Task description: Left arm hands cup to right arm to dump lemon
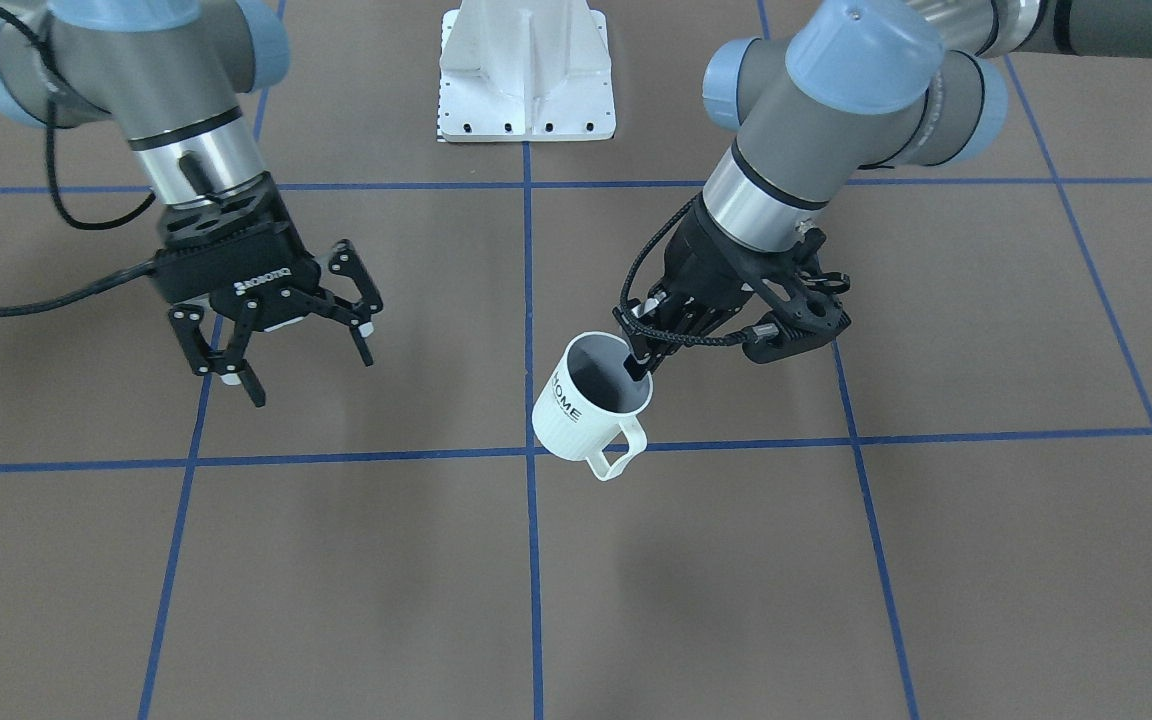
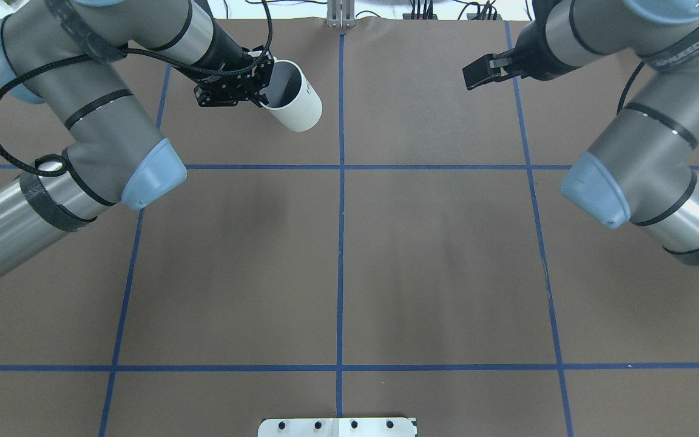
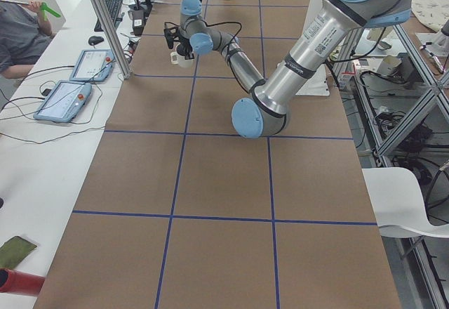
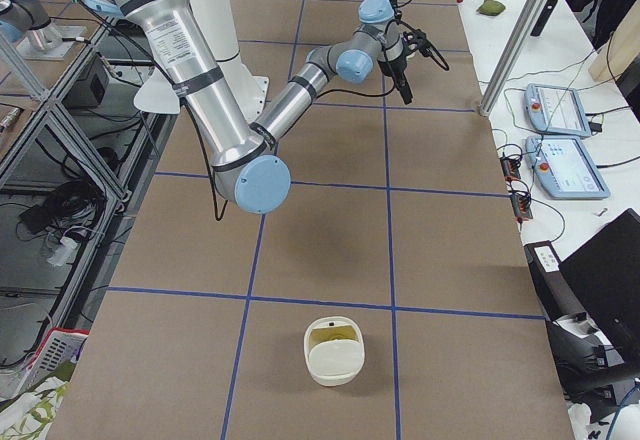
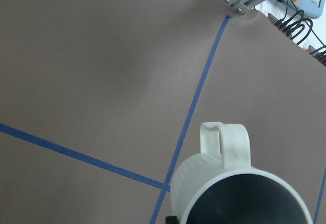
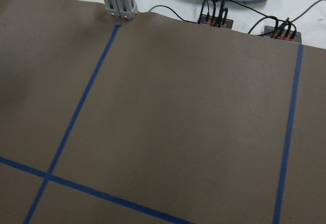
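You see the left arm's (image 1: 816, 120) jaws clamped on the cup's (image 1: 581, 415) rim, one finger (image 1: 638, 366) inside its grey mouth, holding it tilted above the bench (image 1: 736, 600), while the right arm's (image 1: 176, 110) jaws hang spread, well apart from it.

The cup (image 1: 576, 418) is white, ribbed low, with black lettering and a grey inside. The brown table (image 1: 736, 580) carries blue grid lines (image 1: 336, 457).

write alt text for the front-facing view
The left gripper, on the view's right, pinches the rim of a tilted white cup over a brown table with blue tape lines. The right gripper hangs open and empty on the view's left.
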Controlling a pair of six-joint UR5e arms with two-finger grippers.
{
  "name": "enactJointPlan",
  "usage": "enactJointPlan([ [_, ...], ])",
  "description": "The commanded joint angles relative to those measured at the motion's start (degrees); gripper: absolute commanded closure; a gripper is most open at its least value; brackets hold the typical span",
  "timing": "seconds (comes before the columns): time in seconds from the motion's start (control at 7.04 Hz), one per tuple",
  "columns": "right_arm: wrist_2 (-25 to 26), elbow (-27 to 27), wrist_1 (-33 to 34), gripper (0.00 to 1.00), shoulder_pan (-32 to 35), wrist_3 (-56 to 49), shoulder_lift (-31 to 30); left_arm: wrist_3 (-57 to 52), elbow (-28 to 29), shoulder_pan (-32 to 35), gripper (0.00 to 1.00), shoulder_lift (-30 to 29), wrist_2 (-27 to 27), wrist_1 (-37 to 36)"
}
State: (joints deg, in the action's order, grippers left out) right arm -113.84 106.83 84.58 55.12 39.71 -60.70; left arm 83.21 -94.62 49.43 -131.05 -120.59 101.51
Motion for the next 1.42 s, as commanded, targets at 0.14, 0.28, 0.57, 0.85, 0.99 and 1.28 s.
enactJointPlan([
  [0.14,-7.0,0.0,12.7,0.0,8.4,-21.3,-2.7,-18.7,-10.5,0.8,1.0,8.6,0.0,-13.7],
  [0.28,-13.3,-0.4,12.4,0.0,13.6,-27.0,-6.2,-25.3,-14.1,1.5,1.0,14.6,0.0,-13.8],
  [0.57,-17.0,-0.3,12.4,0.0,20.2,-34.2,-12.0,-34.6,-18.0,3.4,1.0,24.7,0.0,-13.4],
  [0.85,-17.1,-1.1,13.4,0.0,23.8,-38.0,-14.3,-43.6,-18.1,5.1,1.0,34.8,-0.2,-7.3],
  [0.99,-16.9,-1.2,12.9,0.0,23.8,-38.2,-15.5,-47.1,-17.5,5.8,1.0,39.9,-0.3,-2.5],
  [1.28,-17.0,-1.1,12.5,0.0,23.8,-38.8,-16.0,-50.0,-16.5,7.1,1.0,44.2,-0.3,0.1],
])
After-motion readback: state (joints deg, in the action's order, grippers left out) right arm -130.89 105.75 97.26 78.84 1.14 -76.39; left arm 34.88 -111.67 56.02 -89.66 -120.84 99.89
